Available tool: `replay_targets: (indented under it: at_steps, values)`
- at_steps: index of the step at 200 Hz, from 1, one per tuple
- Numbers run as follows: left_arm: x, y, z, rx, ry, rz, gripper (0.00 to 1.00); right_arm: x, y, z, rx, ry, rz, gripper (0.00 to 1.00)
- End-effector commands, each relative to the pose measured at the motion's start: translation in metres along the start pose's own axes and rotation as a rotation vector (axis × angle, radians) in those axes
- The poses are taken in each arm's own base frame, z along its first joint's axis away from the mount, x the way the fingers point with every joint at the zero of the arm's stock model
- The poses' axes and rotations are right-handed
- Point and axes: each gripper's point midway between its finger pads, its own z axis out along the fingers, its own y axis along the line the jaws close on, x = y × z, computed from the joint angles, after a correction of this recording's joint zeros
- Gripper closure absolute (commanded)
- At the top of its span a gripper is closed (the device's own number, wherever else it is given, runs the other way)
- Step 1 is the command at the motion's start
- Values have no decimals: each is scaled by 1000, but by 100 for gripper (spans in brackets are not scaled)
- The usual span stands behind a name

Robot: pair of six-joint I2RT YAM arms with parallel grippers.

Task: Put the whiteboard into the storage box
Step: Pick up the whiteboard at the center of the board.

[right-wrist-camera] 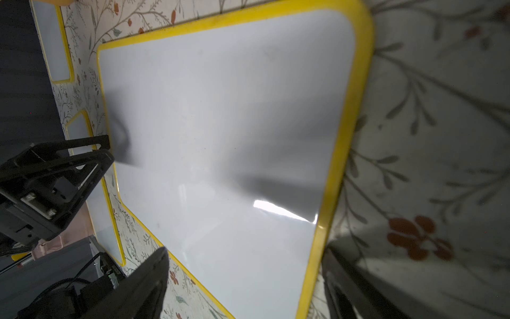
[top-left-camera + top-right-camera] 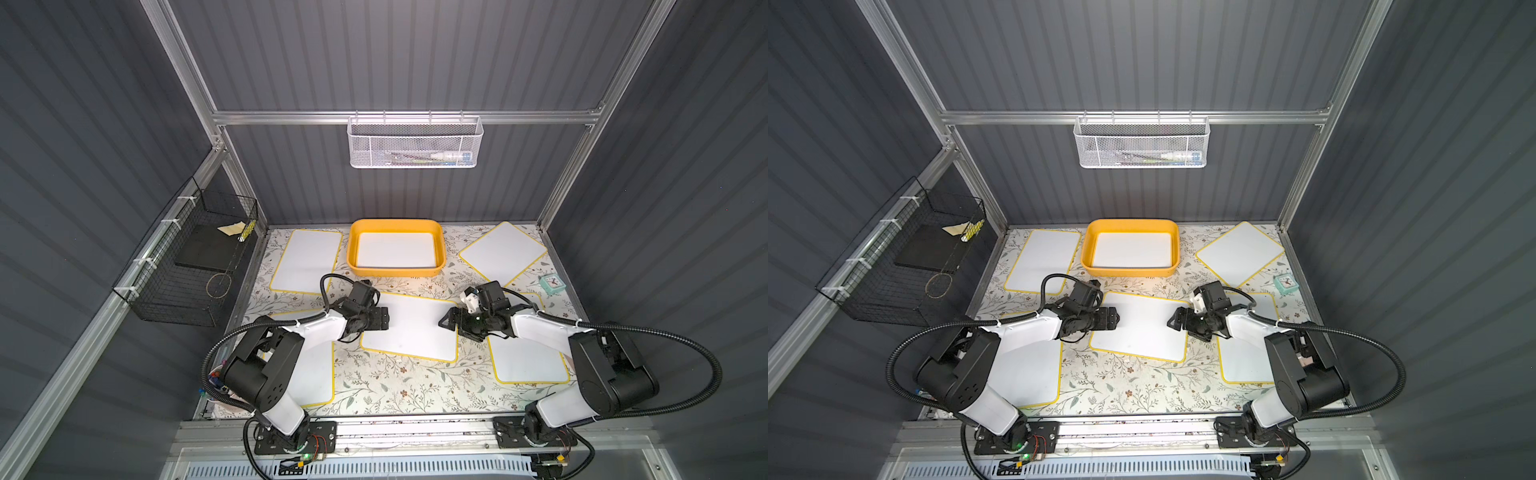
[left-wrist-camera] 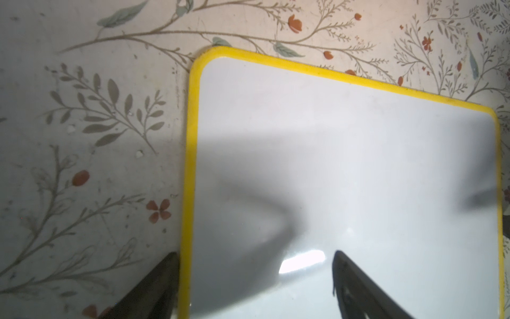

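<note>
Left tool (image 2: 384, 319) and right tool (image 2: 444, 322) face each other across the white rectangular whiteboard with the yellow rim (image 2: 409, 328). It lies flat on the floral-patterned desk (image 2: 395, 386) between them, one tool at each short end. Both tools stand wide open and have hold of nothing.

In the left wrist view the left tool (image 3: 255, 255) has one finger over the white face and the other over the desk just outside the rim. In the right wrist view the right tool (image 1: 245, 250) has a finger outside the rim on either side of the board's end. I cannot tell whether any fingertip touches the board.

Beyond both tools, well apart from them, sits the shallow yellow-orange plastic storage box (image 2: 395, 272). A white panel lying flat inside it looks like one board already stored. Four more yellow-rimmed boards (image 2: 307, 262) lie on the desk, two beyond the tools flanking the box and two behind them, partly under the arms.

As I judge it, this board's turn has barely begun. Gripping it, lifting it, carrying it to the box and laying it in are all left to do.
</note>
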Motion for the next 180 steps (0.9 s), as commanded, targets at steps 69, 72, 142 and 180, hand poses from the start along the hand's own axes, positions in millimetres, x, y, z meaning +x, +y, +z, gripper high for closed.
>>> replay_targets:
  at_steps: [69, 72, 142, 180]
  values:
    - [60, -8, 20, 88, 216, -59, 14, -1, 34, -6, -120, 23, -15, 14]
    - [60, -8, 20, 88, 215, -60, 14, -2, 35, -7, -122, 21, -16, 14]
    - [64, -4, 18, 80, 214, -69, 14, -8, 48, -14, -156, 7, -26, 14]
    - [67, -6, 23, 90, 233, -86, 14, -8, 53, -20, -171, -4, -35, 14]
